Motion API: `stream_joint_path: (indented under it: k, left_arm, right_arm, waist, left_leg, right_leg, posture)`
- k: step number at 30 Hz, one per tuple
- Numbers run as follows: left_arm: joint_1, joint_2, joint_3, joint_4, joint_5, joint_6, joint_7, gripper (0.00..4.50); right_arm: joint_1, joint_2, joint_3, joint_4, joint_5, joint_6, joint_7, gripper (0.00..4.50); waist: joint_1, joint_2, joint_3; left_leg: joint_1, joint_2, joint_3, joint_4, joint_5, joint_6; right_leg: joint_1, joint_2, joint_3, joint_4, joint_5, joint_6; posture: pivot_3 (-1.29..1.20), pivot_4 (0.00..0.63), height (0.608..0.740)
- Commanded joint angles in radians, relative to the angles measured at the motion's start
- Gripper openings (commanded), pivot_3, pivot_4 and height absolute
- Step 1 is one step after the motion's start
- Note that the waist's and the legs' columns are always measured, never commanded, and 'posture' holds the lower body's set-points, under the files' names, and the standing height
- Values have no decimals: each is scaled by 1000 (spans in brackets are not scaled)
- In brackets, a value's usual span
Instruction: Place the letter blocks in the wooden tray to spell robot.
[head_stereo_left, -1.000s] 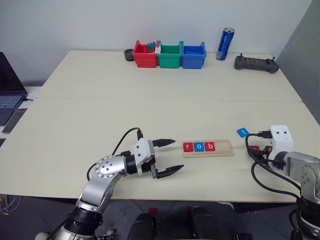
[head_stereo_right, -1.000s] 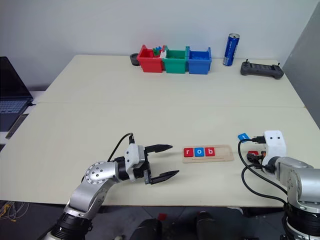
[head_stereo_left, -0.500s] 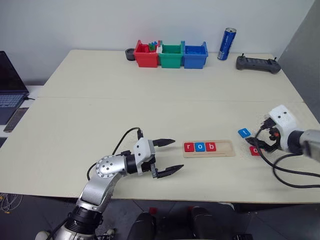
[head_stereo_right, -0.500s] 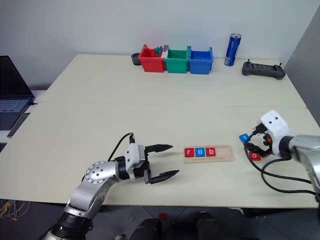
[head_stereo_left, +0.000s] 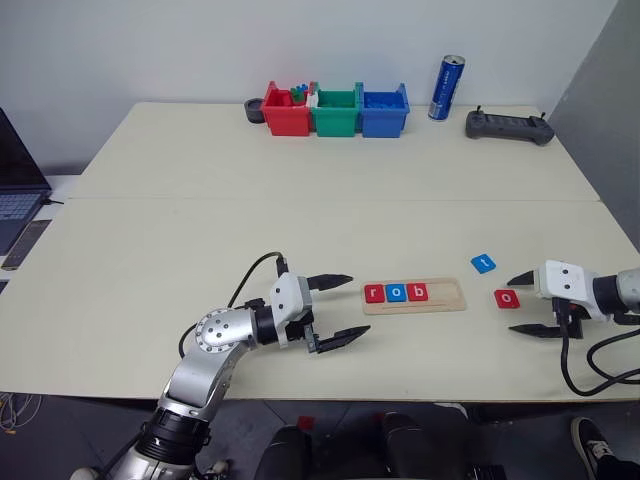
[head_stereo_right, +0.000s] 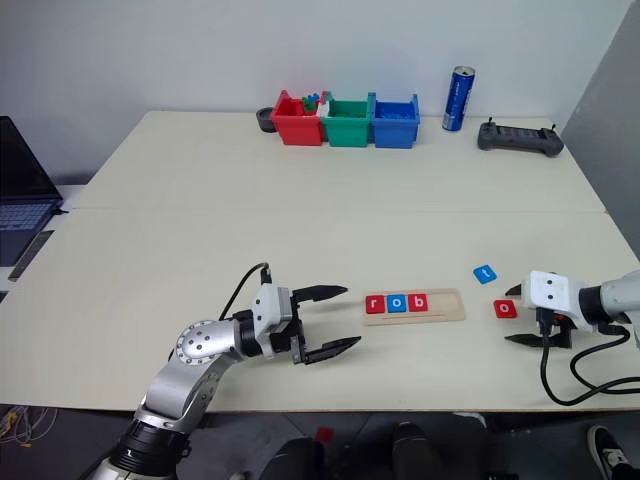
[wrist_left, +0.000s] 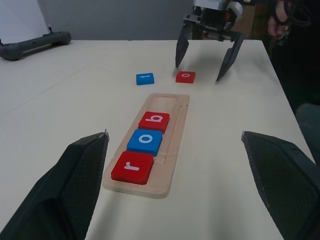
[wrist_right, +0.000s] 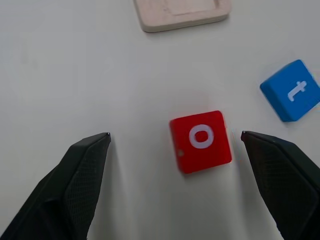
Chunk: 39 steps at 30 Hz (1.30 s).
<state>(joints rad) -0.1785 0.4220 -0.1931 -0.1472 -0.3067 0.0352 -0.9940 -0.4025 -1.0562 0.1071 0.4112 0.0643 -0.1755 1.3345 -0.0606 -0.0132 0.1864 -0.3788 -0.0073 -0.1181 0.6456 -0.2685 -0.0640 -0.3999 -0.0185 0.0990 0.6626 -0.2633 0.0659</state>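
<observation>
Left wrist view: three letter blocks in wooden tray, two outside.

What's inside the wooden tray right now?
The wooden tray holds a red r block, a blue o block and a red b block, side by side. Its right end is bare; nothing there is covered.

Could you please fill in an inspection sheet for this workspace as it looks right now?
Surface: pale table, mostly bare.
Job's things: wooden tray holds r, o, b; red o block and blue t block lie loose on the table.
Clutter: three coloured bins, blue can, black controller.
Grippers: left gripper open, empty, beside the tray; right gripper open, empty, by the red o.
Cables: black cable at the right arm.
Surroundings: laptop at the left.
</observation>
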Motion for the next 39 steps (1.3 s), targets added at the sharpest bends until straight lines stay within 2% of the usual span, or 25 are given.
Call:
stream_joint_path:
  k: [1, 11, 14, 21, 25, 33, 39]
  left_arm:
    - [3, -3, -4, -23, -4, -16, 0, 4500]
    - [28, 6, 7, -45, -7, -21, 6, 4500]
    - [39, 9, 9, -54, -9, -19, 8, 4500]
    - [40, 14, 13, -59, -9, -13, 9, 4500]
    - [32, 11, 10, -61, -11, -8, 13, 4500]
    - [21, 7, 9, -47, -10, -13, 10, 4500]
    - [20, 3, 8, -45, -10, -16, 9, 4500]
  right_arm:
    - [-63, 15, 11, 49, -13, -23, 35, 4450]
    - [-154, 42, 55, 199, -64, -75, 84, 4450]
    - [-167, 49, 57, 220, -69, -82, 88, 3892]
    - [-189, 53, 68, 258, -91, -113, 84, 1454]
    - [-202, 55, 62, 244, -85, -113, 96, 1451]
    - [-191, 137, 37, -42, 27, 117, 84, 1451]
    - [-178, 174, 51, -104, 22, 173, 57, 1451]
  waist:
    - [3, 0, 0]
    - [6, 0, 0]
    - [6, 0, 0]
    - [5, 0, 0]
    - [6, 0, 0]
    - [3, 1, 0]
    - [14, 1, 0]
  left_leg:
    - [0, 0, 0, 0, 0, 0]
    - [0, -1, 0, 0, 0, 0]
    - [0, -1, 0, 0, 0, 0]
    - [0, -1, 0, 0, 0, 0]
    - [0, -1, 0, 1, 0, 0]
    - [0, 0, -1, 0, 0, 0]
    - [-1, -1, -3, 1, 0, 0]
  right_leg:
    - [0, 0, 0, 0, 0, 0]
    - [0, -1, 0, 0, 0, 0]
    - [0, -1, 0, 0, 0, 0]
    - [0, -1, 0, 0, 0, 0]
    - [0, -1, 0, 0, 0, 0]
    - [0, -1, 0, 1, 0, 0]
    - [0, -2, -2, 1, 0, 0]
  posture:
    - [0, 150, 740]
    - [0, 150, 740]
    - [0, 150, 740]
    - [0, 150, 740]
    - [0, 150, 740]
    - [0, 150, 740]
    - [0, 150, 740]
